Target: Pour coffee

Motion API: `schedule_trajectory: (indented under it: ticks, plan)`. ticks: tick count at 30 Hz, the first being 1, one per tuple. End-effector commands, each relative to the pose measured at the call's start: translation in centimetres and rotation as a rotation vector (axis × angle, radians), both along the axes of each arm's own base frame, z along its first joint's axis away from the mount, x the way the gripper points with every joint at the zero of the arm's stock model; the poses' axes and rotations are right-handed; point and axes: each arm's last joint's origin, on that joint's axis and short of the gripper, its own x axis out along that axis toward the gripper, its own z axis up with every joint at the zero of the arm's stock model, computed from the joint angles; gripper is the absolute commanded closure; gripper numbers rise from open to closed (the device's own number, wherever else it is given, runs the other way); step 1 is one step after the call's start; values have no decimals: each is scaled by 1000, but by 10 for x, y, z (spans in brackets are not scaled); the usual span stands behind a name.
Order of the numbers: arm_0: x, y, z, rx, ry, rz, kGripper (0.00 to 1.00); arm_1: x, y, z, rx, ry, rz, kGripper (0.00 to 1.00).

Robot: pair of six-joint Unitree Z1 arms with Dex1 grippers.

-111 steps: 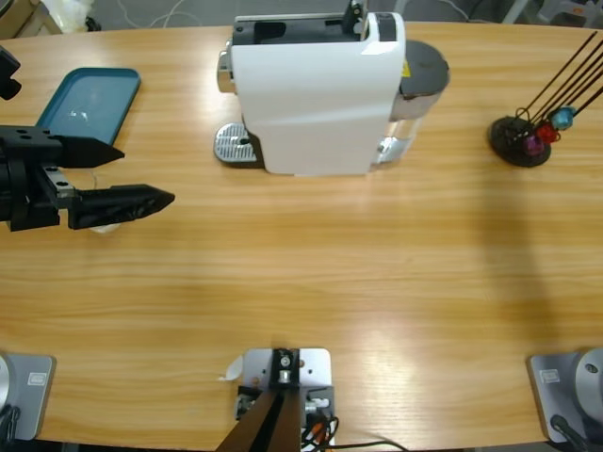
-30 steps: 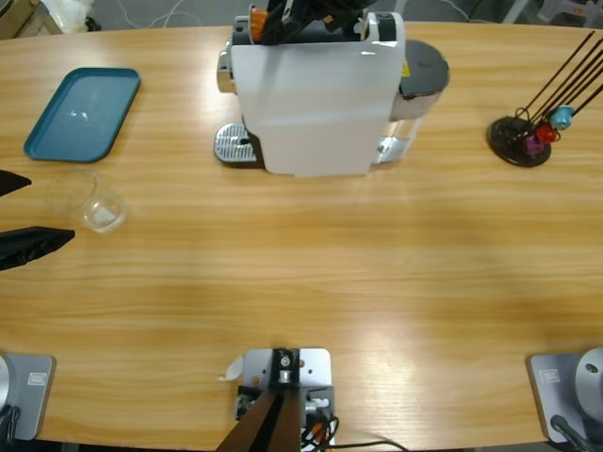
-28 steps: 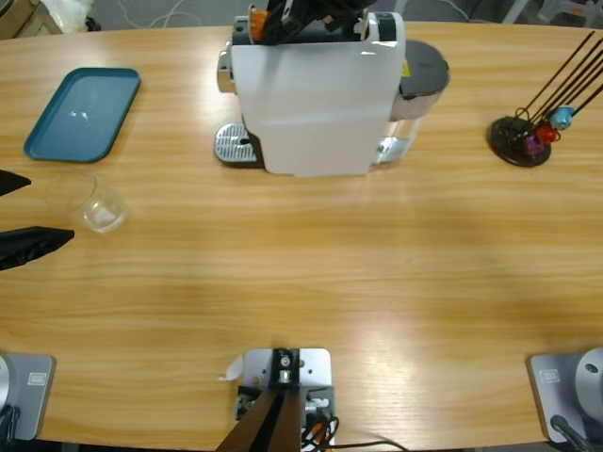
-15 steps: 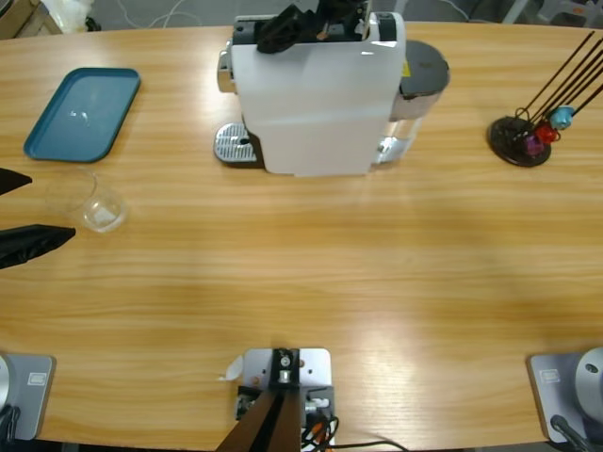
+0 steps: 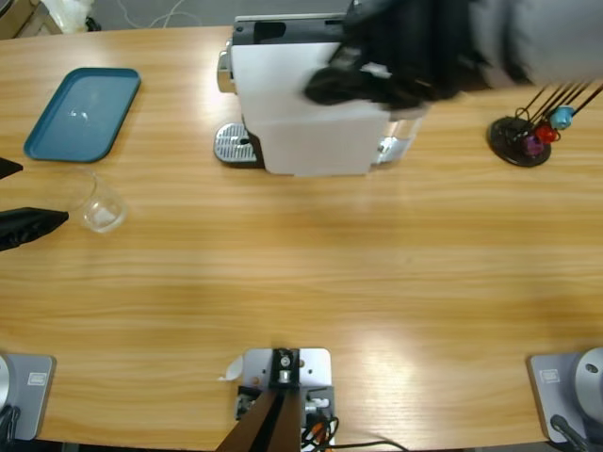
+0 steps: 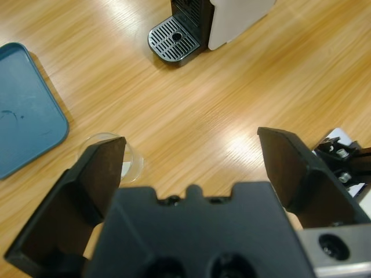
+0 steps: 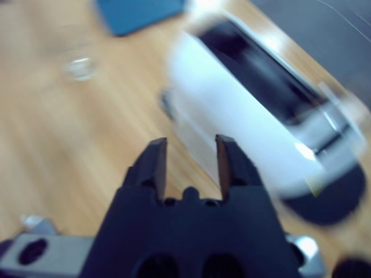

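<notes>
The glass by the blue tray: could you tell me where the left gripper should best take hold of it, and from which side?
Probably across its round side wall. The glass stands upright with its mouth open on top, just off the blue tray. The left gripper, jaws open, sits at the table's left edge, level with it, so a straight sideways approach from that edge looks best.

The long wooden table [image 5: 311, 273] carries a white coffee machine [image 5: 292, 113] at its far middle, with a round metal drip grate [image 5: 231, 146] at the machine's left foot. A blue tray [image 5: 80, 113] lies flat near the far left edge. Just in front of the tray stands a small clear glass [image 5: 97, 209]. At the far right sits a dark round stand [image 5: 518, 141] holding thin rods and coloured capsules.
</notes>
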Motion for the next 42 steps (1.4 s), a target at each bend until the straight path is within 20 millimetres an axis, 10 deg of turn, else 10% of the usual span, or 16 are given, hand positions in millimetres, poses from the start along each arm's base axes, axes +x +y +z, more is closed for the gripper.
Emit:
schedule_trajectory:
  ticks: [1,11,21,42]
  plan:
    - [-10,15,14,-62,-34,23,18,-11,-41,-3,196,-60,-428,1000]
    - [-18,23,5,-51,-4,26,18,85,12,20,355,-123,-574,1000]
    - [-16,21,-3,-31,21,35,10,56,59,15,413,-39,-450,1000]
    - [-22,29,-15,-24,43,45,13,65,124,-29,343,41,-386,1000]
